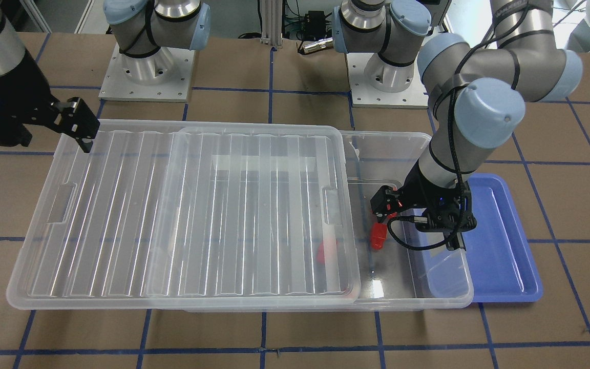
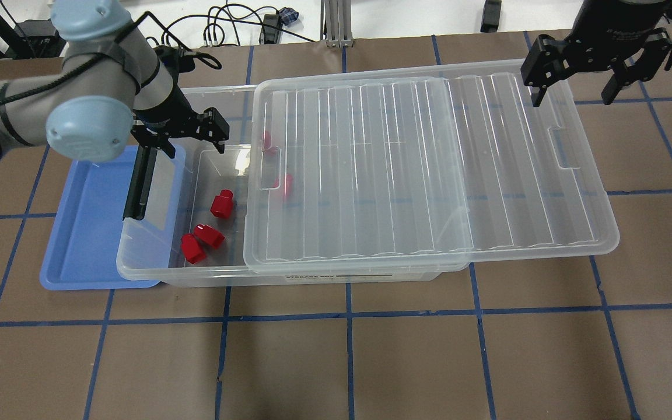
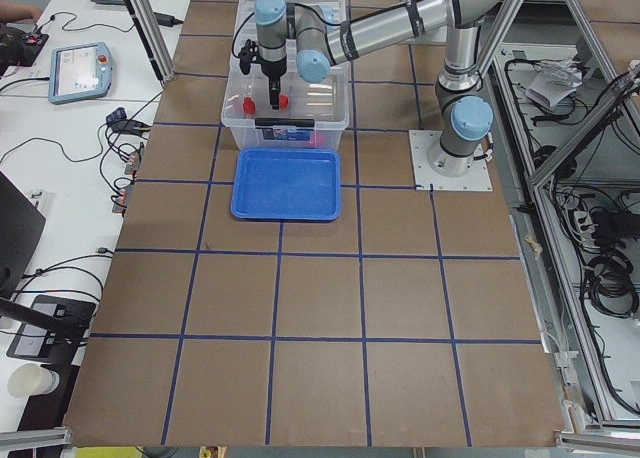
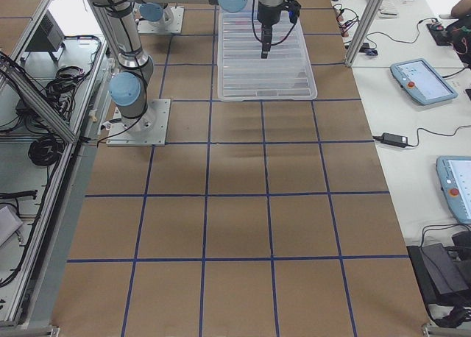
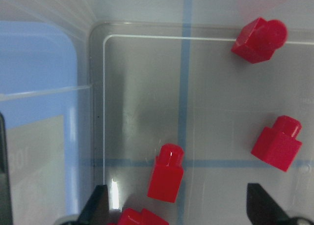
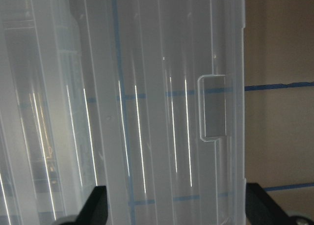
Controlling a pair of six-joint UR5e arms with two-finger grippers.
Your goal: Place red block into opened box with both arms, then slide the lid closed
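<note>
The clear box (image 2: 312,277) lies across the table, its ribbed lid (image 2: 429,169) slid toward my right, so the end near the left arm is uncovered. Several red blocks rest on the box floor: one red block (image 2: 221,204) and a pair (image 2: 202,240) in the uncovered part, others blurred under the lid. My left gripper (image 2: 190,137) hangs open above that uncovered end. In the left wrist view a red block (image 5: 167,173) lies on the floor below the gap of the left gripper (image 5: 179,208). My right gripper (image 2: 575,87) is open over the lid's far end, holding nothing.
A blue tray (image 2: 85,233) with nothing showing in it sits against the box's short end on my left side. A black bar (image 2: 137,181) runs along that end of the box. The lid overhangs the box on my right. Brown table surface with blue tape lines lies in front.
</note>
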